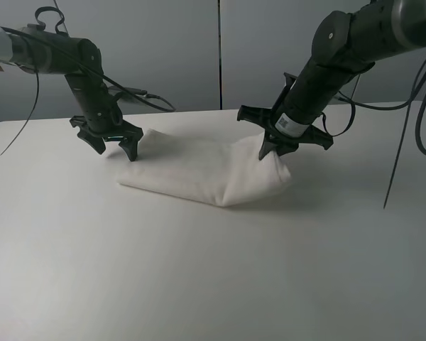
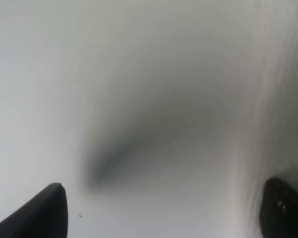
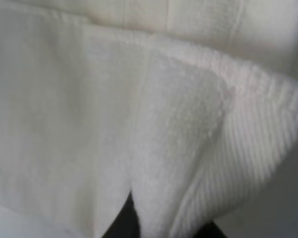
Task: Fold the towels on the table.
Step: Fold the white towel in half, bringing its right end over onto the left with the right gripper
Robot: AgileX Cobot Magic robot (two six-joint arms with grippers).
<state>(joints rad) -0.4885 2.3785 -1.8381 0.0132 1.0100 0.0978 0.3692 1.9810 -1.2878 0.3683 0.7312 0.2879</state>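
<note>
The white terry towel (image 1: 199,170) lies folded in a long bundle on the white table (image 1: 199,277). My right gripper (image 1: 268,153) is shut on the towel's right end and holds that end bunched up a little above the table. In the right wrist view the towel (image 3: 114,109) fills the frame, with a fold pinched between the dark fingertips (image 3: 123,224). My left gripper (image 1: 116,149) is open and empty, low over the table at the towel's far left corner. In the blurred left wrist view its fingertips (image 2: 44,213) stand wide apart, and a towel edge (image 2: 278,99) shows beside one of them.
Black cables (image 1: 412,106) hang from the right arm over the table's right side. A grey wall (image 1: 199,50) stands behind the table's far edge. Bare tabletop lies in front of the towel and to both sides.
</note>
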